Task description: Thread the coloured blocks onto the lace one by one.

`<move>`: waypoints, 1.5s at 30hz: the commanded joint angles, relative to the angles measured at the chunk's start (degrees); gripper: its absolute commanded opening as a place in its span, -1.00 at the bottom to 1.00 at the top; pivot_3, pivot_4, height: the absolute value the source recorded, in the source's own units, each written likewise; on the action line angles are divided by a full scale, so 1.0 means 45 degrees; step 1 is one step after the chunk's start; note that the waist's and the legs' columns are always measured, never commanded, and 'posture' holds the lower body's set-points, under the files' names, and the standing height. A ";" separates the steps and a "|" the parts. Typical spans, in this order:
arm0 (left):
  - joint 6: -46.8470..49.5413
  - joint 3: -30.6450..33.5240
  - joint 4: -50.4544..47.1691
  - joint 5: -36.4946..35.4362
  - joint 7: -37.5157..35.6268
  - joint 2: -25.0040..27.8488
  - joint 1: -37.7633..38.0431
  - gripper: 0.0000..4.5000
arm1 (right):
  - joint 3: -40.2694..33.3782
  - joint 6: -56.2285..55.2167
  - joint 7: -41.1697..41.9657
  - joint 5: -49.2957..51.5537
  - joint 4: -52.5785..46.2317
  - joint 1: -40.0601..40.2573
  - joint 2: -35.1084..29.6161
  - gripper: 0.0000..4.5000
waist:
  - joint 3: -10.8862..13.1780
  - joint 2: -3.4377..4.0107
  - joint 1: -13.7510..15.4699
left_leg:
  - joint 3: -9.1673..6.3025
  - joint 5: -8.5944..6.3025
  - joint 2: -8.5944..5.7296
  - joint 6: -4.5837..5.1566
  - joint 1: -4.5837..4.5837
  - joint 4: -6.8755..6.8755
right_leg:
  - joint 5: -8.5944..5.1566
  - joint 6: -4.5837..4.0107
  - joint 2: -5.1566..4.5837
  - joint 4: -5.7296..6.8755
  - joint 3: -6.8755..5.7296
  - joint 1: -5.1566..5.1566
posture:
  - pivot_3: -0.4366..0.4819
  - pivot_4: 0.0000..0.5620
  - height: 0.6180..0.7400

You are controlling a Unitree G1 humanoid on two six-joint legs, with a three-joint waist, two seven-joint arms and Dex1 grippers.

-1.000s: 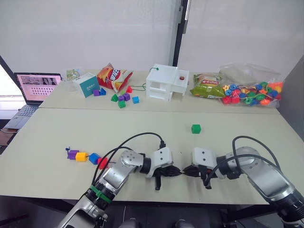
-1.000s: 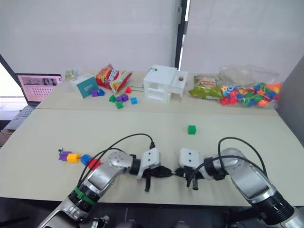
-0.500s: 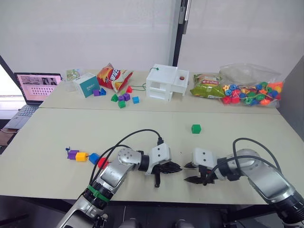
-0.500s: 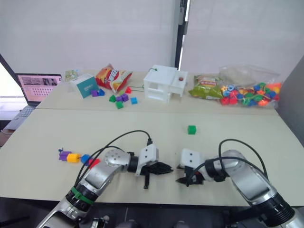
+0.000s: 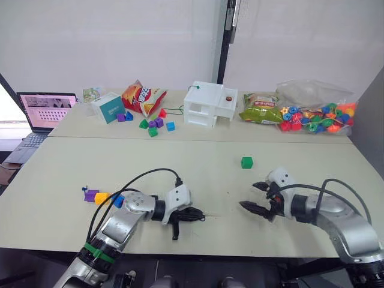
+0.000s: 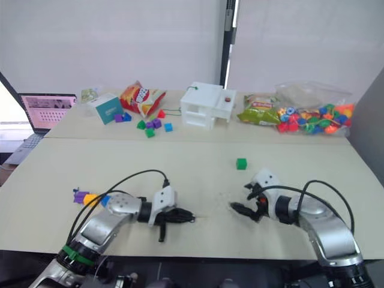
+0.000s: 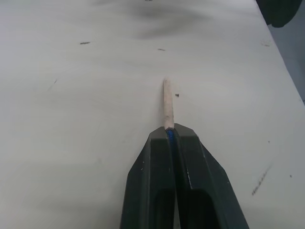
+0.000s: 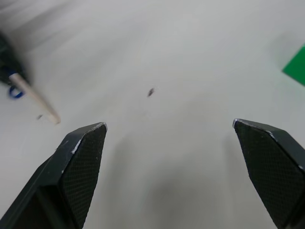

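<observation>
My left gripper [image 7: 171, 136] jaws pinch lace [image 7: 167, 105] tip; my right gripper [image 8: 171, 131] jaws spread, green block [image 5: 247, 162] beyond.

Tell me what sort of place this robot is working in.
Probably a lab or office room set up for robot trials: plain pale tables against a blank white wall, an open laptop at the side, and scattered props such as a clear bag of colourful beads.

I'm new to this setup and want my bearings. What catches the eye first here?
The left gripper, shut on the lace, holds its pale tip out over the near table. The right gripper hangs wide open across from it, with the lone green block just beyond. A purple, yellow-orange and blue row lies at the near left.
</observation>
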 commanded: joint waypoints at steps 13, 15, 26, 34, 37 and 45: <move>0.1129 0.0880 -0.1411 -0.0481 0.0191 0.0569 -0.0057 -1.00 | -0.0074 -0.3241 -0.8003 -0.2782 0.2754 -0.1701 0.5875 0.99 | -0.0004 0.0009 -0.0129 | 0.0025 0.0035 -0.0053 -0.0052 -0.0085 -0.0026 | 0.0002 0.0000 -0.0009 0.0074 0.0033 -0.0158 | -0.05 -0.47 1.00; 0.1184 0.0916 -0.1452 -0.0462 0.0260 0.0610 -0.0028 -1.00 | -0.0034 -0.3952 -0.8341 -0.3068 0.4084 -0.2406 0.5921 0.99 | -0.0004 0.0009 -0.0199 | 0.0029 0.0036 -0.0052 -0.0052 -0.0079 -0.0028 | 0.0002 0.0000 -0.0005 0.0076 0.0034 -0.0156 | -0.05 -0.47 1.00; 0.1404 0.1024 -0.1796 -0.0515 0.0580 0.0679 0.0215 -1.00 | -0.0866 -0.7895 -0.9166 -0.2902 1.0064 -0.5162 0.6310 0.61 | -0.0006 0.0011 -0.0401 | 0.0036 0.0046 -0.0024 -0.0068 -0.0070 -0.0086 | 0.0003 -0.0007 0.0025 0.0086 0.0039 -0.0167 | -0.05 -0.47 1.00; 0.1352 0.0986 -0.1748 -0.0424 0.0602 0.0770 0.0256 -1.00 | -0.0493 -0.7856 -0.8692 -0.2815 0.8121 -0.4131 0.6472 -0.47 | -0.0007 0.0014 -0.0382 | 0.0037 0.0047 -0.0027 -0.0069 -0.0075 -0.0087 | 0.0005 -0.0009 0.0019 0.0090 0.0042 -0.0168 | -0.05 -0.47 1.00; 0.1271 0.0967 -0.1676 -0.0400 0.0577 0.0784 0.0296 -1.00 | 0.0149 -0.6656 -0.8475 -0.2660 0.4963 -0.2425 0.6768 -0.47 | -0.0009 0.0018 -0.0373 | 0.0033 0.0044 -0.0023 -0.0066 -0.0083 -0.0094 | 0.0005 -0.0009 0.0021 0.0104 0.0041 -0.0171 | -0.05 -0.47 1.00; 0.1063 0.0835 -0.1400 -0.0353 0.0442 0.0718 0.0145 -1.00 | 0.4427 -0.2810 -0.7844 -0.3110 -0.3864 0.3687 0.5971 -0.47 | -0.0014 0.0030 -0.0323 | 0.0023 0.0036 -0.0019 -0.0053 -0.0104 -0.0076 | 0.0003 -0.0008 0.0027 0.0078 0.0035 -0.0175 | -0.05 -0.47 1.00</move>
